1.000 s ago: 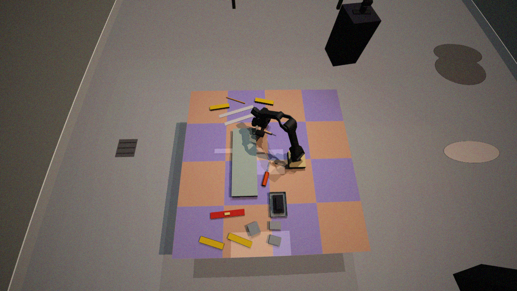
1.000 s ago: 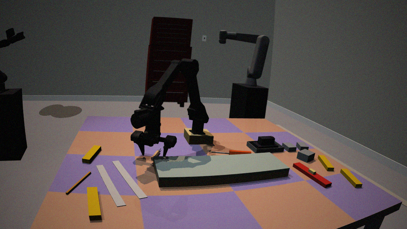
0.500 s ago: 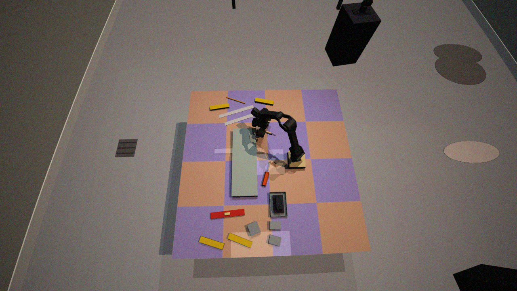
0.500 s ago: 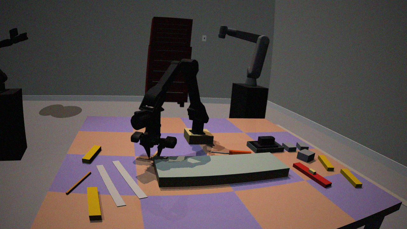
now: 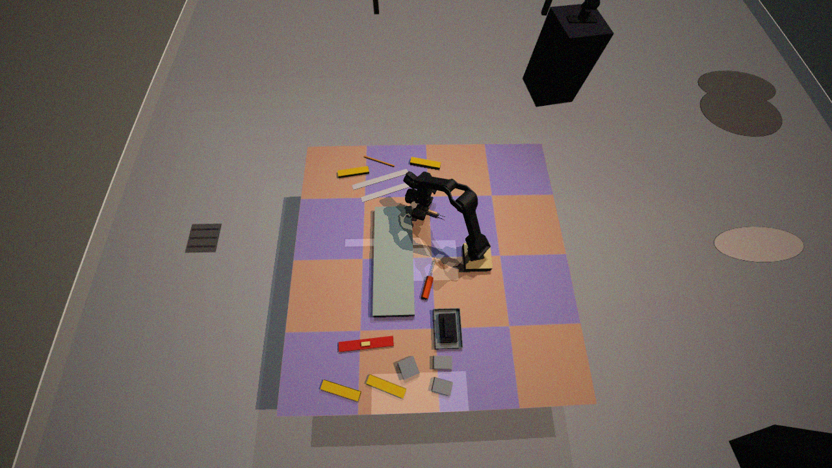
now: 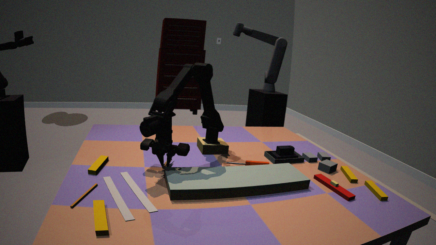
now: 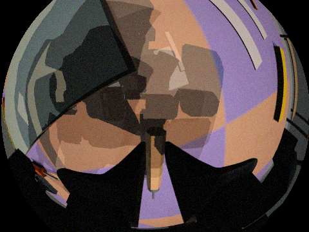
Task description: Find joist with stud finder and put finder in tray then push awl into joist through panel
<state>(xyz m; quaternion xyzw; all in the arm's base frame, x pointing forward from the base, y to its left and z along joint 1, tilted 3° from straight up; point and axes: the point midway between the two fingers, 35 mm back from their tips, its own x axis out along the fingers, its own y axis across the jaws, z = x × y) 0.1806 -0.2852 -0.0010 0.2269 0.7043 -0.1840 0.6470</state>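
Observation:
My gripper (image 5: 423, 216) (image 6: 165, 166) (image 7: 154, 145) is shut on the awl (image 5: 432, 214) (image 7: 155, 175) by its wooden handle, low over the table beside the panel's end. The awl lies about level, its metal tip pointing toward the arm's base; in the exterior view the fingers mostly hide it. The pale green floor panel (image 5: 392, 279) (image 6: 244, 176) (image 7: 96, 51) lies flat, its near end under the arm's shadow. No hole shows in its visible top. The black stud finder (image 5: 448, 327) (image 6: 285, 150) sits inside the dark tray (image 5: 446, 347) (image 6: 268, 158).
A red-handled screwdriver (image 5: 427, 287) (image 6: 257, 163) lies between panel and tray. A red level (image 5: 377, 342) (image 6: 341, 189), several grey blocks and two yellow bars lie past the panel's far end. Two white strips (image 5: 377, 179) (image 6: 117, 195), a thin orange stick (image 5: 378, 161) and yellow bars lie beyond the gripper.

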